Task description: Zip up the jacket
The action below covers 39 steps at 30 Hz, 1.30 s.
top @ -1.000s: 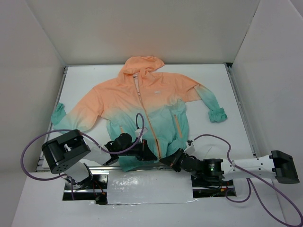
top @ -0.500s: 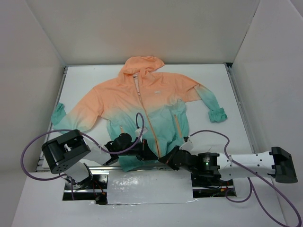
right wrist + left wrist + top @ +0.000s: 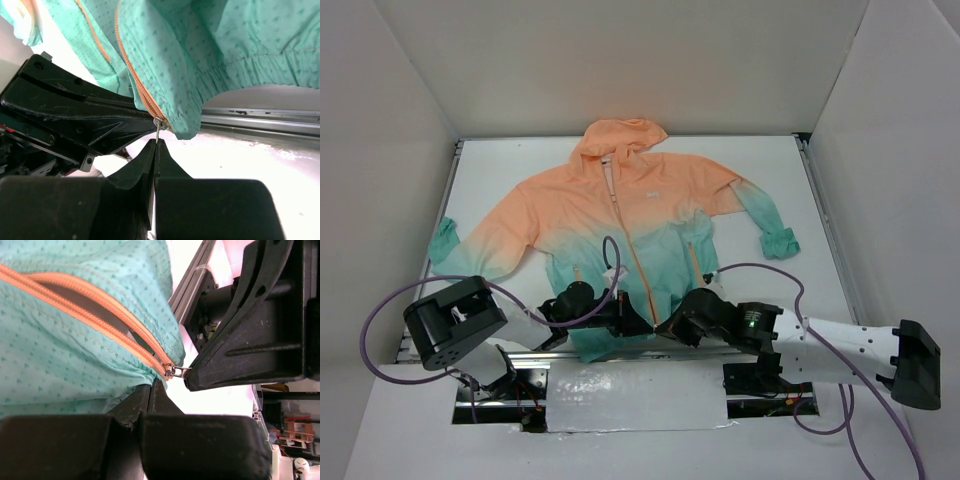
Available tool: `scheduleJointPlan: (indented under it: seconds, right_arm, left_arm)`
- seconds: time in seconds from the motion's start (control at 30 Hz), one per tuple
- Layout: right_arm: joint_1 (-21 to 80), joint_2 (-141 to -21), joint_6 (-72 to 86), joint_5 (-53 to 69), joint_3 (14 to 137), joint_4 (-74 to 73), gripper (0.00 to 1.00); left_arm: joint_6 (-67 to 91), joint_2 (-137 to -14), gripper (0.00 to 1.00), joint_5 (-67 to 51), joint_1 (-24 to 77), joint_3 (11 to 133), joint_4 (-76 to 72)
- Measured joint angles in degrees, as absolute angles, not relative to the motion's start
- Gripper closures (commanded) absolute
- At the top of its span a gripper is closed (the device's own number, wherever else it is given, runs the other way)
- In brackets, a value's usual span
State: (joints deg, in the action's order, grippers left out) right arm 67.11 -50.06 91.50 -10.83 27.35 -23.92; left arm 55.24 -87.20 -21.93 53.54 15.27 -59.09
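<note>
The jacket (image 3: pixel 620 210) lies flat on the white table, peach hood at the far end and teal hem near the arms. Its orange front zipper (image 3: pixel 638 265) is open at the bottom in the left wrist view. My left gripper (image 3: pixel 634 325) is shut on the teal hem (image 3: pixel 100 385) just beside the zipper slider (image 3: pixel 171 371). My right gripper (image 3: pixel 667 328) is shut on the thin metal pull tab (image 3: pixel 157 132) below the slider (image 3: pixel 160 122). The two grippers meet tip to tip at the hem. The right gripper's fingers (image 3: pixel 240 355) fill the left wrist view's right side.
A metal rail (image 3: pixel 260 117) runs along the table's near edge under the hem. Purple cables (image 3: pixel 610 262) loop over the lower jacket. White walls enclose the table on three sides. A crinkled silver sheet (image 3: pixel 635 395) lies between the arm bases.
My right arm has risen slightly and turned, keeping its gripper at the zipper's bottom end. The left gripper has stayed at the hem.
</note>
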Motion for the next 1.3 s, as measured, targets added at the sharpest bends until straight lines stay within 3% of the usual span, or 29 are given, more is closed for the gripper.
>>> scheduleJointPlan:
  seconds: [0.23, 0.43, 1.3]
  right_arm:
    - [62.2, -51.1, 90.3, -4.6, 29.0, -26.0, 1.00]
    - [61.1, -60.6, 90.4, -0.8, 37.9, -32.9, 1.00]
    - [55.7, -79.6, 97.5, 5.3, 54.7, -47.8, 1.00]
  left_arm:
    - [53.9, -86.7, 1.00, -21.7, 53.5, 14.2, -61.6]
    - [52.6, -85.8, 1.00, -21.7, 53.5, 12.8, -62.4]
    - [44.7, -76.1, 1.00, -16.5, 53.7, 10.8, -53.8]
